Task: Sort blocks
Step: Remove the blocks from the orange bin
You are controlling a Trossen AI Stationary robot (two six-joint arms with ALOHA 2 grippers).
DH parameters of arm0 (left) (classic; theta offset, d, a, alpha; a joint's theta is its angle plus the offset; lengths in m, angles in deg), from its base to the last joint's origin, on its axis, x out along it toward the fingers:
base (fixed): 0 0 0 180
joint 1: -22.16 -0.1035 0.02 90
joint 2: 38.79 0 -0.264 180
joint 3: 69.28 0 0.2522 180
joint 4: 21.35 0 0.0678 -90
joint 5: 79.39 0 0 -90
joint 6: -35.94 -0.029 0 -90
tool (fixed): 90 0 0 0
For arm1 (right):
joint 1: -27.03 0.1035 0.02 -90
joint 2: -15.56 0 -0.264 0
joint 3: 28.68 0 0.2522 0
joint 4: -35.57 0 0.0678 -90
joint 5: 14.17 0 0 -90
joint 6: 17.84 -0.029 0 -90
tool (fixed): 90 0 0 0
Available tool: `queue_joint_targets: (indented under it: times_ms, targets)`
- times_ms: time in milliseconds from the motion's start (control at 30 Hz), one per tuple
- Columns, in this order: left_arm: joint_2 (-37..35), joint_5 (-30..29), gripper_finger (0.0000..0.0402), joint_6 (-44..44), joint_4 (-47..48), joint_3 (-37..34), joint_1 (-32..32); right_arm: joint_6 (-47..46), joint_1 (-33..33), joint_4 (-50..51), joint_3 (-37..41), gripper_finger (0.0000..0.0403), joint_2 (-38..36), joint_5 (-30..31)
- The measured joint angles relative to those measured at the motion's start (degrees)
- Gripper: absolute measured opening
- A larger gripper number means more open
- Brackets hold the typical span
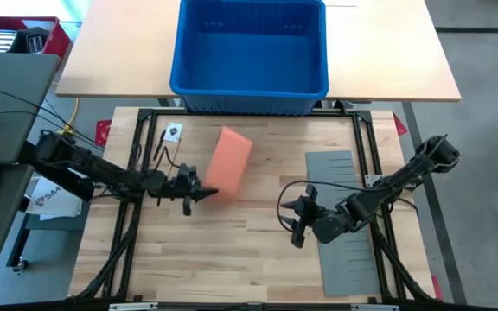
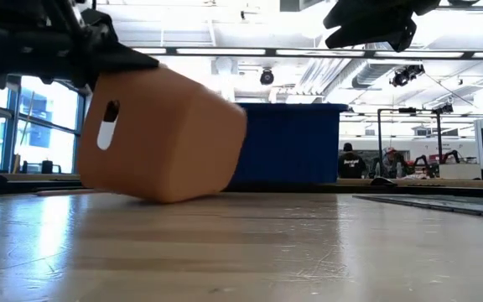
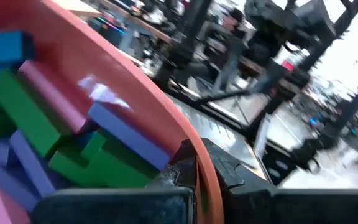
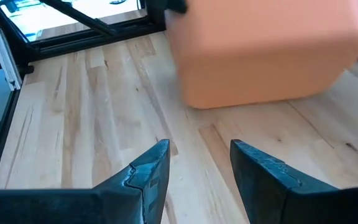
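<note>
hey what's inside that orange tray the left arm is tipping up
The left wrist view shows the orange tray holding loose blocks in green, blue, purple and pink, piled against its wall. The left end effector grips the rim. Blocks lower in the pile are covered, so no count is possible.

I'm working in a robotics lab or open workshop hall. Beyond the table, past my claws, I see a high ceiling with strip lights, big windows, and people at benches. A blue bin sits on a second table behind the black frame.
</note>
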Motion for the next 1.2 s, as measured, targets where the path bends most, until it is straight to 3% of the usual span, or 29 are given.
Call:
queue_joint_targets:
  times_ms: [300,500,733,1200]
  targets:
    - [-4.3,0.8,0.0,-1.5,-0.9,-0.6,-1.0,0.1,0.0,0.2,0.0,0.0165,0.0,-1.3]
    - [-7.9,-4.4,0.0,0.7,-9.7,-8.4,-0.7,0.1,0.4,0.3,0.0,0.0165,0.0,-3.0]
    - [-9.6,-4.0,0.0,-3.9,-11.2,-8.4,0.3,-0.1,0.8,0.4,0.0,0.0165,0.0,-1.9]
    - [-9.8,-7.7,0.0,-3.7,-10.6,-8.4,0.2,-0.3,0.8,0.4,0.0,0.0165,0.0,-1.8]
